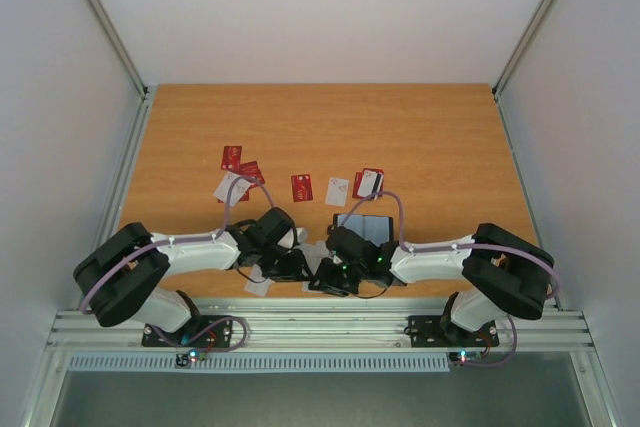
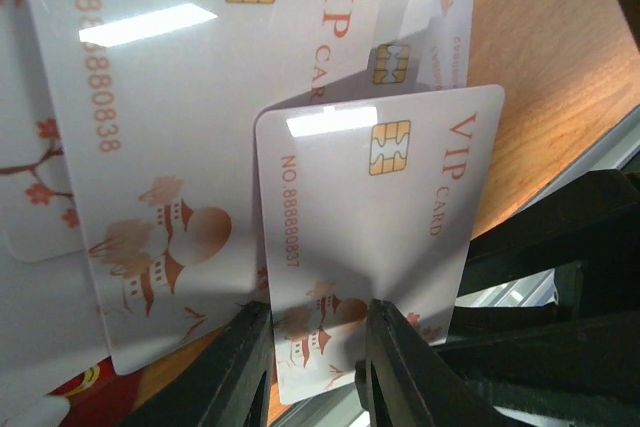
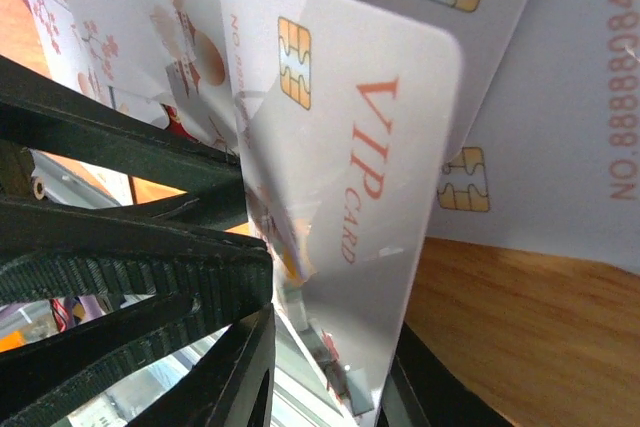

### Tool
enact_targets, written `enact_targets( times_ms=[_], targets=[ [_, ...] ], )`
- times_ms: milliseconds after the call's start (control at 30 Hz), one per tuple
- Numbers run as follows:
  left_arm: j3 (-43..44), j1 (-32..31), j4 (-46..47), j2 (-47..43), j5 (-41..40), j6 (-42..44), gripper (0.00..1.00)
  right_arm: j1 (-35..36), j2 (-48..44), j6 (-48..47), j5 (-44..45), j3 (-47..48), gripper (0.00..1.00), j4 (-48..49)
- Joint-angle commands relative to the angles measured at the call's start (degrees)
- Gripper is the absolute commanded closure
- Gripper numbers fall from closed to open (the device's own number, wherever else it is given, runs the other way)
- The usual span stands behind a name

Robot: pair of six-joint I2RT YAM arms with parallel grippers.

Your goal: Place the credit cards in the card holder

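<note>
Both grippers meet over the table's front middle in the top view, the left gripper (image 1: 300,267) against the right gripper (image 1: 326,273). In the left wrist view my left gripper (image 2: 315,347) is part open around a white credit card (image 2: 370,197) printed "VIP CARD", and the right arm's black fingers (image 2: 560,247) sit just beside it. The right gripper (image 3: 330,387) has the same white card (image 3: 360,147) standing between its jaws, which are closing on it. The black card holder (image 1: 364,222) lies open behind the right gripper. Red and white cards (image 1: 301,187) are scattered further back.
More white cards (image 2: 170,97) lie overlapping on the wooden table under the grippers, also in the right wrist view (image 3: 560,127). A metal rail (image 1: 320,327) runs along the near table edge. Grey walls (image 1: 60,147) close in both sides.
</note>
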Motion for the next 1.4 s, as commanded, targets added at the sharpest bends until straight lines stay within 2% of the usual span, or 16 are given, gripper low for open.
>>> enact_targets(
  times_ms=[0, 67, 200, 333, 500, 700, 933, 1100, 1233, 1367],
  targets=[
    [-1.01, -0.3, 1.53, 0.35, 3.93, 0.44, 0.71, -2.2, 2.47, -0.94, 3.3, 2.26, 0.75, 4.63],
    [-0.84, -0.14, 0.95, 0.05, 3.74, 0.58, 0.71, -2.49, 3.18, -1.17, 2.79, 2.74, 0.79, 4.51],
    [-0.83, 0.36, -0.52, -1.99, 2.86, 0.9, 0.71, -2.81, 3.82, -1.45, 1.87, 3.34, 0.98, 3.75],
    [0.4, 1.08, -5.57, -6.23, 0.02, 1.9, 0.67, -2.94, 2.59, -1.69, 0.82, 3.4, 0.99, 2.42],
    [2.96, 1.85, -12.84, -12.82, -4.68, 3.67, 0.52, -3.8, -0.37, -3.26, -0.32, 4.72, 0.99, -3.39],
    [6.31, 2.8, -19.44, -18.97, -7.39, 4.91, 0.35, -6.03, -3.8, -6.16, -4.04, 6.19, 0.99, -5.64],
    [12.18, 6.69, -24.22, -25.74, -6.01, 7.01, 0.25, -11.27, -11.78, -13.1, -10.64, 12.5, 0.99, -16.08],
    [14.28, 12.16, -16.72, -28.47, 6.37, 4.48, 0.23, -16.03, -16.8, -18.69, -16.94, 19.02, 0.99, -24.73],
    [14.44, 15.3, -2.15, -28.0, 15.98, -2.52, 0.22, -18.75, -19.05, -19.74, -23.92, 22.69, 0.99, -25.27],
    [15.93, 15.97, 9.09, -25.59, 19.34, -9.82, 0.25, -19.42, -19.04, -20.73, -28.88, 27.4, 0.99, -25.91]
  ],
)
